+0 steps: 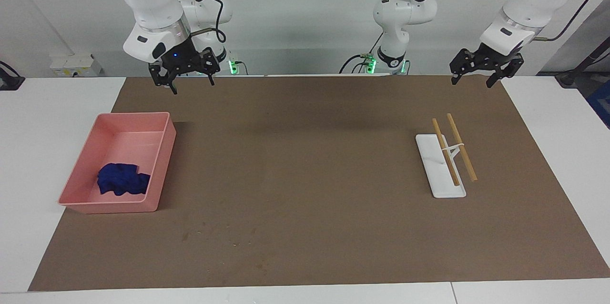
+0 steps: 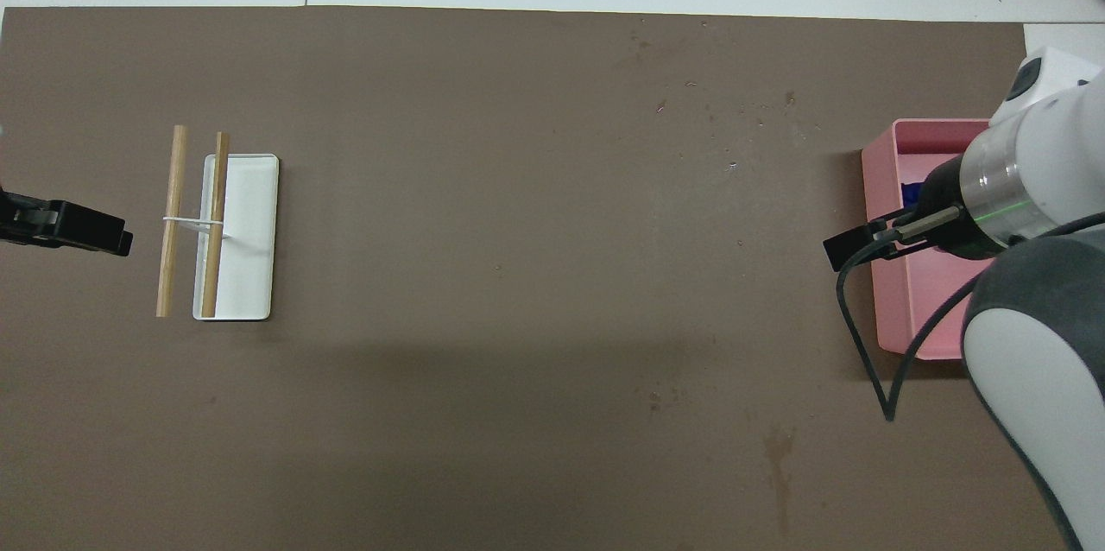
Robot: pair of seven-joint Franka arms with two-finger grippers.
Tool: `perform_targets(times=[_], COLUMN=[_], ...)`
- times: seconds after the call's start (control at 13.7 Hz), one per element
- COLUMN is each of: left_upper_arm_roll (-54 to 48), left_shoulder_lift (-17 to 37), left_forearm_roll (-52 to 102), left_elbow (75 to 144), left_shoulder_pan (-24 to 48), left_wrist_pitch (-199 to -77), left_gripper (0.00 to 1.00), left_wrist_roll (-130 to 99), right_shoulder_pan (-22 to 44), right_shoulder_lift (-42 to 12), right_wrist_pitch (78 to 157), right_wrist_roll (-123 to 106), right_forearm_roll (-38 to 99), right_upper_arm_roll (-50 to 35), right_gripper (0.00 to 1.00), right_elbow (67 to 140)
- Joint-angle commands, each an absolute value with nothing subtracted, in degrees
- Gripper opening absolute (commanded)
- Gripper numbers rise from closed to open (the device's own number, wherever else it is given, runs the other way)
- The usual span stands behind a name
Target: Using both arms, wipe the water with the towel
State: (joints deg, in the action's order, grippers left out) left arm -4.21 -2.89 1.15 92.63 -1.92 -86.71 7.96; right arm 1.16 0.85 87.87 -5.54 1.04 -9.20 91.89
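The royal-blue towel point(image 1: 122, 179) lies crumpled in a pink bin point(image 1: 164, 161) at the right arm's end of the table; only a sliver of the towel point(image 2: 912, 189) shows in the overhead view. My right gripper point(image 1: 190, 86) hangs open and empty high up near the bin. My left gripper point(image 1: 471, 81) hangs open and empty over the mat at the left arm's end. A faint darker-brown blotch point(image 2: 779, 447), possibly the water, marks the mat nearer to the robots than the bin.
A white flat tray point(image 1: 441, 185) with two wooden sticks point(image 1: 461, 146) tied across it lies toward the left arm's end. Tiny dark specks point(image 2: 734, 115) are scattered on the brown mat point(image 1: 305, 175). The right arm point(image 2: 1027, 188) covers much of the bin from above.
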Motion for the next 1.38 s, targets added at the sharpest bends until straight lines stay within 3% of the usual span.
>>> perform_targets(times=[0.0,1.31], left_upper_arm_roll=[-4.31,-4.31], left_shoulder_lift=[-4.39,-4.39], left_forearm_roll=[1.67,1.67], left_elbow=[94.13,94.13], left_shoulder_pan=[-2.2,-2.2], left_wrist_pitch=[-86.31,-86.31], left_gripper=[1.0,1.0], left_wrist_roll=[7.65,7.65], right_shoulder_pan=[1.76,-0.26], right_shoulder_lift=[3.86,3.25], right_wrist_pitch=[89.99,95.71], right_wrist_roll=[-4.48,-3.43], right_forearm_roll=[0.35,0.0], right_upper_arm_roll=[-8.35,-8.35], right_gripper=[1.0,1.0], right_elbow=[96.31,96.42])
